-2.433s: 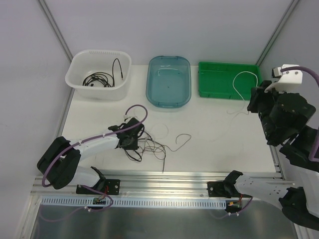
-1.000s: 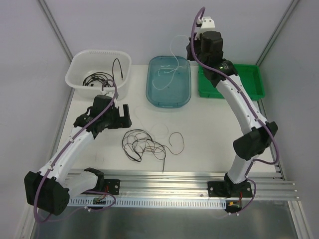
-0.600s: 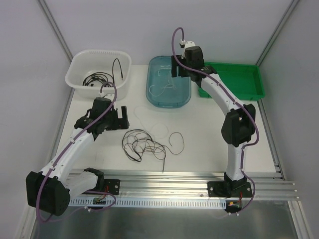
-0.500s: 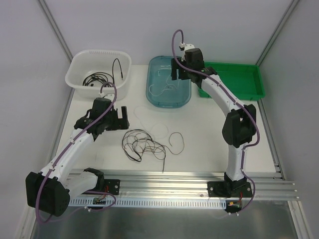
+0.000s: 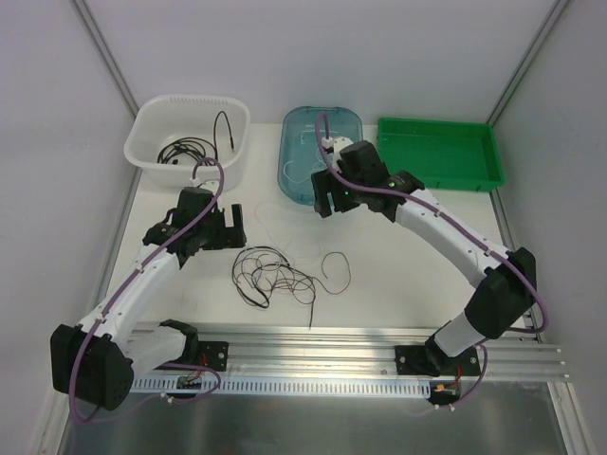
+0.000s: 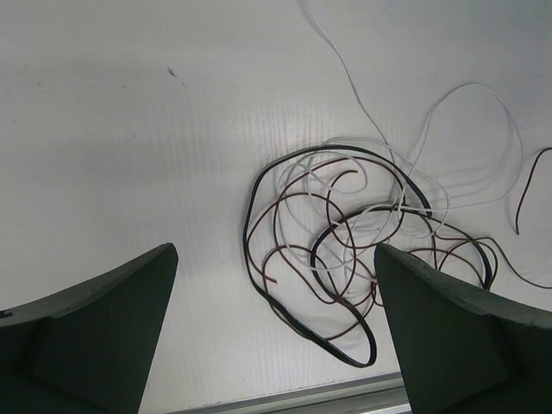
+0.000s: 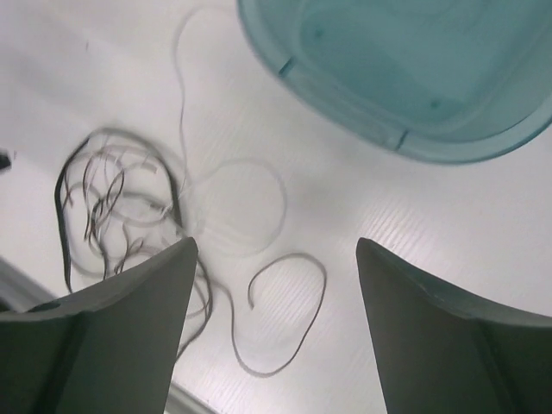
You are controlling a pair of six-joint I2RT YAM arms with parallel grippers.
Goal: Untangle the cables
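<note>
Overhead view of a white table (image 5: 417,275) with two robot arms mounted on a metal rail (image 5: 322,339) at the near edge.

Just beyond the rail, left of centre, the tangle of cables (image 5: 277,278) lies flat on the table. It is made of thin black, brown and white strands looped through each other. It spreads mostly left to right, and one loose brown loop (image 5: 334,269) trails off its right side.

The left gripper (image 5: 230,226) hangs just far-left of the tangle. In its wrist view the knot (image 6: 362,259) sits ahead and slightly right of the fingers. The jaws are spread fully and hold nothing.

The right gripper (image 5: 328,201) hovers far-right of the tangle, a little further from it. Its wrist view puts the knot (image 7: 121,207) off to one side. Its jaws are also wide apart and touch nothing.

I judge the right arm to be the one for the next pick.

Along the far edge:
- A white bin (image 5: 152,114) on the left holds coiled black cables (image 5: 185,150).
- A blue tub (image 5: 289,142) in the middle seems to hold a pale strand (image 5: 300,169).
- A green tray (image 5: 436,128) stands on the right.
</note>
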